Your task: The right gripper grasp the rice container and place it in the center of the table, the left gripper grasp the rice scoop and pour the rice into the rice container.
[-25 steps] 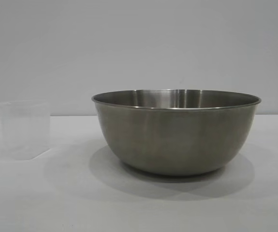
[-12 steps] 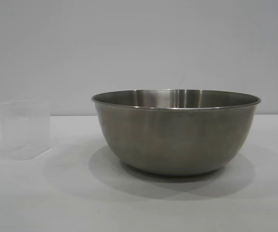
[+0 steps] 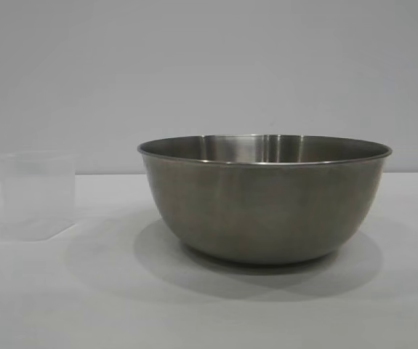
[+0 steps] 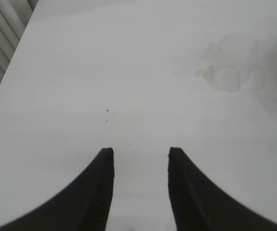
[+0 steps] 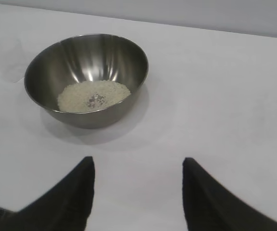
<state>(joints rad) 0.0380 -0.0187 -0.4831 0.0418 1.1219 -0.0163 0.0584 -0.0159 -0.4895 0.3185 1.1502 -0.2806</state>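
White tabletop fills the foreground, backed by a pale grey wall. On the table stands a stainless steel mixing bowl, upright, with brushed grey sides and a thin rolled rim; it sits right of centre in the exterior view and casts a soft shadow around its base. Well apart from it, toward the left edge of that view, stands a small translucent plastic measuring cup, upright, its handle on the side turned away from the bowl. The cup appears empty.

From the right wrist view, the bowl holds a shallow layer of pale off-white rice across its bottom, with a small bare patch of steel near the middle. The right gripper hovers over bare table, short of the bowl and apart from it; its two dark fingers stand wide apart with nothing between them.

From the left wrist view, the left gripper likewise hangs above bare tabletop, its fingers parted by a narrower gap and holding nothing. The measuring cup appears faintly ahead of it and off to one side, well clear of the fingertips. Neither gripper touches any object.
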